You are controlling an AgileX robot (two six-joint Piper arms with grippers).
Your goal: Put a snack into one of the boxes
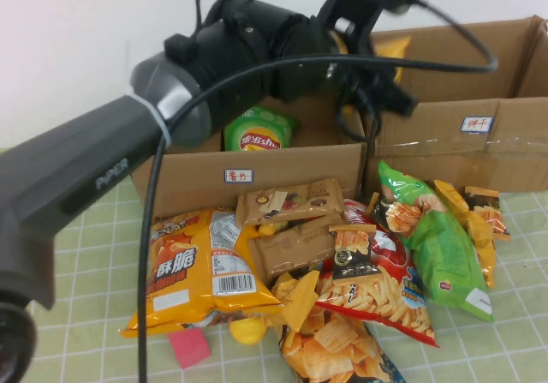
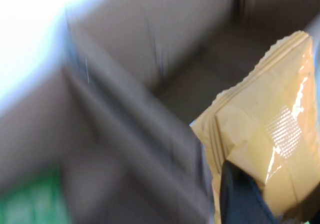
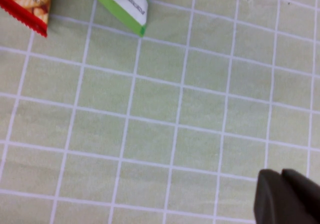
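Observation:
My left gripper reaches over the wall between the two cardboard boxes and is shut on a yellow snack packet. In the left wrist view the packet hangs from the dark fingers above the brown inside of a box. The left box holds a green chip bag. The right box stands beside it. My right gripper is out of the high view; its fingers are shut together and empty above the green checked cloth.
A pile of snacks lies in front of the boxes: a big yellow bag, brown packets, a red chip bag, a green bag. A pink piece lies near the front. The left arm crosses the view.

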